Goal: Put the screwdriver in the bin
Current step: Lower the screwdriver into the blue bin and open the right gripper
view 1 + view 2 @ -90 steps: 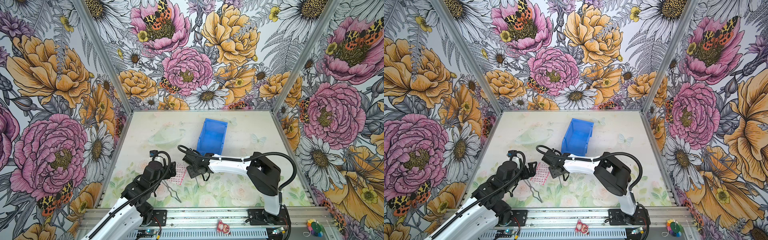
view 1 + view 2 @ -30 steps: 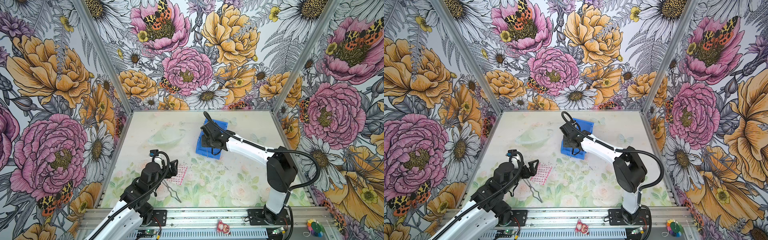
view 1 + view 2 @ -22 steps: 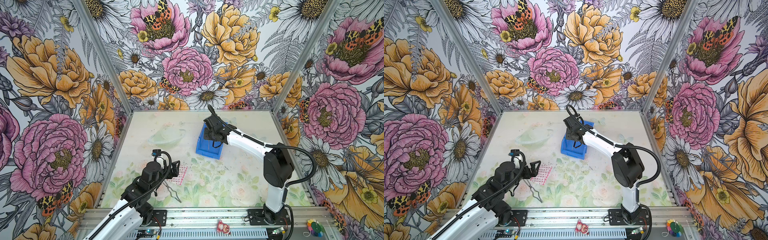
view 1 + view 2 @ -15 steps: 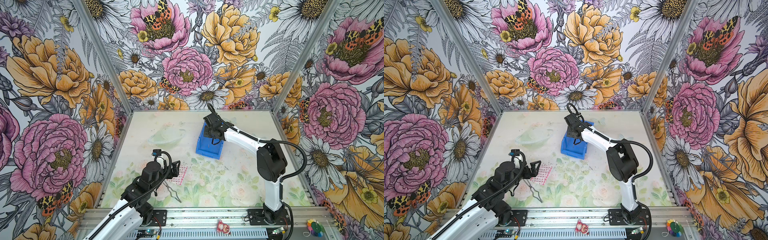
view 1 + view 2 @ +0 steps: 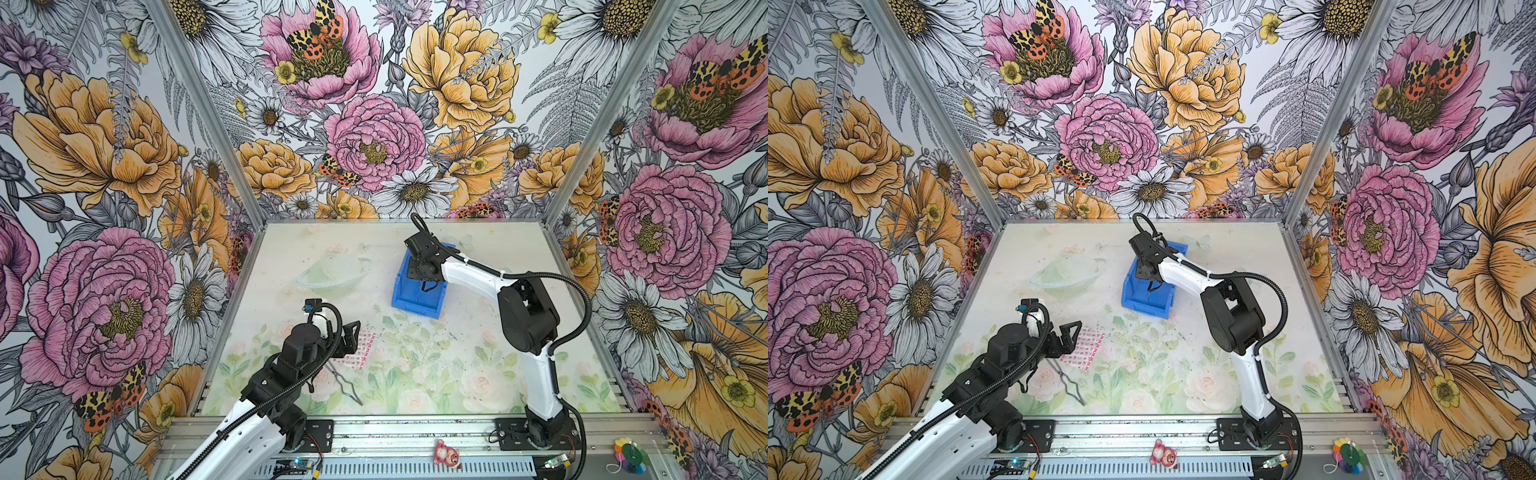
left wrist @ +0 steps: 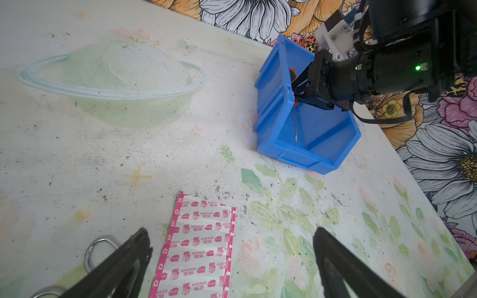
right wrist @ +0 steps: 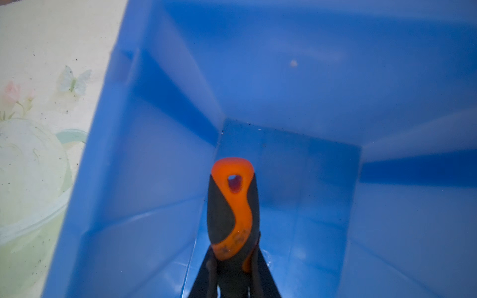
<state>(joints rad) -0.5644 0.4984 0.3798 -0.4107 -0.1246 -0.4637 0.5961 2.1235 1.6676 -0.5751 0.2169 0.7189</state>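
The floral-print table (image 5: 457, 374) carries the bin (image 5: 415, 308) just toward one o'clock of centre — a pink plaster strip (image 5: 362, 349) at eight, wire tongs (image 5: 353, 397) at seven.

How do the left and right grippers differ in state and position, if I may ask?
The left gripper has jaws wide apart and empty; the right gripper is shut on the small orange-and-black-handled screwdriver. The left gripper hangs over the pink-printed plaster strip; the right gripper reaches into the bright blue plastic bin. Both have black jaws.
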